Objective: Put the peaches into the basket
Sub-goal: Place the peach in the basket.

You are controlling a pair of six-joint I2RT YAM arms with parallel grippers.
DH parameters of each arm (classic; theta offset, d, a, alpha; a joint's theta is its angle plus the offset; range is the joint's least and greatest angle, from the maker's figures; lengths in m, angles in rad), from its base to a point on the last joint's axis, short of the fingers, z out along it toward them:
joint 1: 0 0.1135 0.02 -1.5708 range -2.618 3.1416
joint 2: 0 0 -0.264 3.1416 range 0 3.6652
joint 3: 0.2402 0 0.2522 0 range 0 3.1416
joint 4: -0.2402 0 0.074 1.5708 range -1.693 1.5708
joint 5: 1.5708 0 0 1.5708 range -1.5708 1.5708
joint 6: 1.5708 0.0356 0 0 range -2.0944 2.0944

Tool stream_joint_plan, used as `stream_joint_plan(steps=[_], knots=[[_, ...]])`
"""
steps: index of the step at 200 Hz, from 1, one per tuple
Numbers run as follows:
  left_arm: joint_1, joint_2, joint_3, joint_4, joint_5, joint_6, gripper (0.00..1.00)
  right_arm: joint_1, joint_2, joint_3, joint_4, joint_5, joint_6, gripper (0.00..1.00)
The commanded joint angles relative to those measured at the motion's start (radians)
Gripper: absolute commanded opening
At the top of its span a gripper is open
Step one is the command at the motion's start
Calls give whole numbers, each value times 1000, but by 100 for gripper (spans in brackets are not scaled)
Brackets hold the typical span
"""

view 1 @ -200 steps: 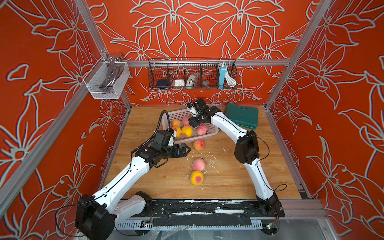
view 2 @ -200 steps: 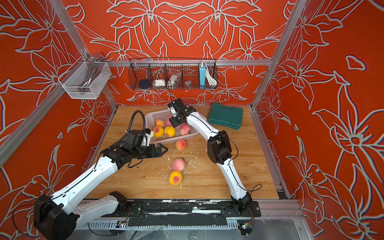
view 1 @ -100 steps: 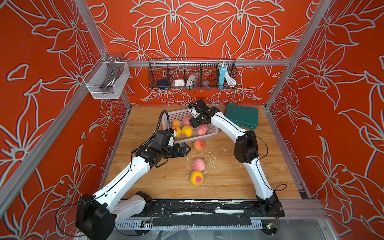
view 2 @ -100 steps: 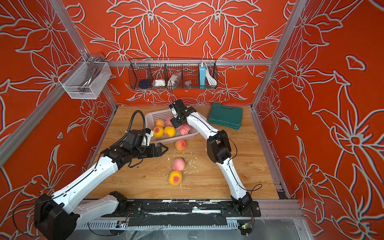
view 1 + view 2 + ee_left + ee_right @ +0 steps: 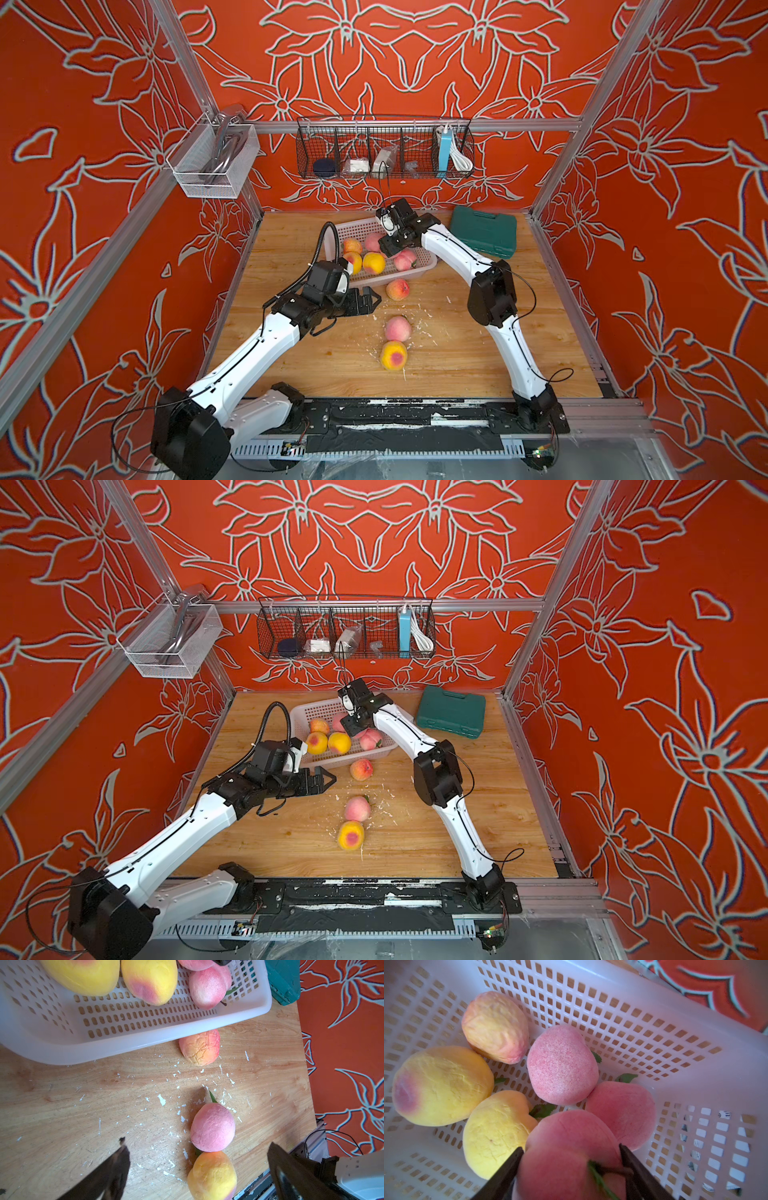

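Right jaws: closed against a pink peach (image 5: 566,1153), held low over the basket (image 5: 643,1028).
Left jaws: wide open, empty, near three loose peaches (image 5: 213,1127) on the worktop (image 5: 72,1105).
Risk: released onto the peaches inside (image 5: 562,1064), it might roll over the rim.
Views: only the right wrist view showed the grip; the top views hid it.

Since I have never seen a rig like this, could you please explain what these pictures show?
A white left arm and right arm stand at a wooden table. Two pictures look down from overhead; the other two come from cameras on the wrists. A white basket holds five peaches; three loose peaches lie on the table. The right end effector grips a pink peach over the basket. The left end effector hangs open and empty near the loose ones.
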Motion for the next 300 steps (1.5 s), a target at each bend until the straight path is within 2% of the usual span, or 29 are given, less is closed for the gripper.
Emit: stream_joint_plan(steps=[1, 102, 143, 193, 233, 300], knots=[[6, -7, -11, 10, 5, -6, 97, -5, 13, 15, -17, 15, -5, 71], [6, 0, -10, -6, -5, 0, 98, -5, -57, -38, 8, -14, 4, 76], [6, 0, -19, -26, -21, 10, 98, -5, -124, -76, 16, -18, 9, 82], [4, -15, -40, -71, -41, 30, 98, -5, -275, -217, 59, -17, 20, 87], [-27, -78, -48, -110, -61, 12, 98, -2, -485, -468, 153, -33, 58, 88], [-182, -126, -59, -153, -78, -44, 98, 9, -947, -1090, 352, -99, 134, 91]])
